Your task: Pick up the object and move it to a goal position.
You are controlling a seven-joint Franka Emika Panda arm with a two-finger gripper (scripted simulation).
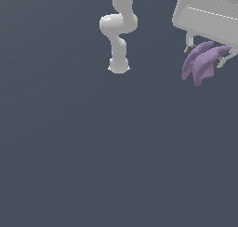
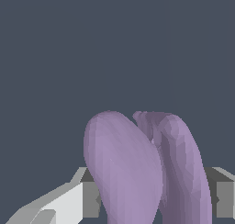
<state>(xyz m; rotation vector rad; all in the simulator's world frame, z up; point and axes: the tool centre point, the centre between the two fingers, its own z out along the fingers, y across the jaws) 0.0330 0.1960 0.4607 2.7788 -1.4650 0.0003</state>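
The object (image 1: 201, 62) is a small matte purple lump with curved finger-like lobes, hanging at the upper part of the exterior view's right, well above the dark floor. My white gripper (image 1: 204, 55) is shut on it, one finger on each side, with the lobes drooping below the fingertips. In the wrist view the object (image 2: 142, 168) fills the space between the two grey fingers (image 2: 89, 198), its rounded lobes bulging toward the camera.
The arm's base and lower links (image 1: 119, 30) stand at the back middle of the exterior view. A plain dark grey floor (image 1: 93, 151) spreads everywhere else.
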